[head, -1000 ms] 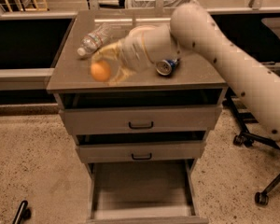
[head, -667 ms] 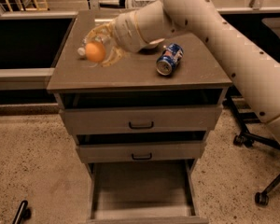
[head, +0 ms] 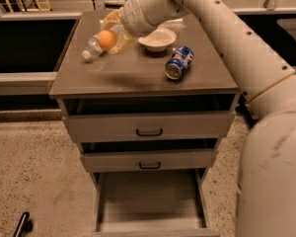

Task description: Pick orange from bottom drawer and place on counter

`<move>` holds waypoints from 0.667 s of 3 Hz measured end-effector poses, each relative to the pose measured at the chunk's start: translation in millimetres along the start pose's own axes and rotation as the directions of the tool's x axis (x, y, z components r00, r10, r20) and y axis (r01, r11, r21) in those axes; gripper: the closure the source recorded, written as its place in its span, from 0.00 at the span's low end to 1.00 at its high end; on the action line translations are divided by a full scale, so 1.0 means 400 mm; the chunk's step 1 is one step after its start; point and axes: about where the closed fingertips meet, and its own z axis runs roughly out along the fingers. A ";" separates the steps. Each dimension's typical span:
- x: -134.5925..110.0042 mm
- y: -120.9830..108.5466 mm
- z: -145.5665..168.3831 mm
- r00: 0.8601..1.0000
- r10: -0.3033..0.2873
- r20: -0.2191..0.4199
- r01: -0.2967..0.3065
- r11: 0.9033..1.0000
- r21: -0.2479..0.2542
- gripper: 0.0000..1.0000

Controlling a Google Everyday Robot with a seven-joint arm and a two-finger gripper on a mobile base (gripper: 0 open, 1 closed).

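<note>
My fingers (head: 119,44) were clamped on the orange (head: 107,39), above the table (head: 138,78), with a water bottle (head: 91,49) just beneath them. Placing was in hand; the next move called for lowering clear of the bottle, then releasing.

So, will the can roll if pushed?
Probably: the can lies on its side on the counter, so a push across it may roll it. Its glossy wall may slip in jaws. The gripper, holding the orange over the counter's back left, is apart from it.
</note>
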 end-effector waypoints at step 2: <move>0.042 0.086 0.092 0.959 0.282 -0.008 -0.274 0.925 -0.262 0.84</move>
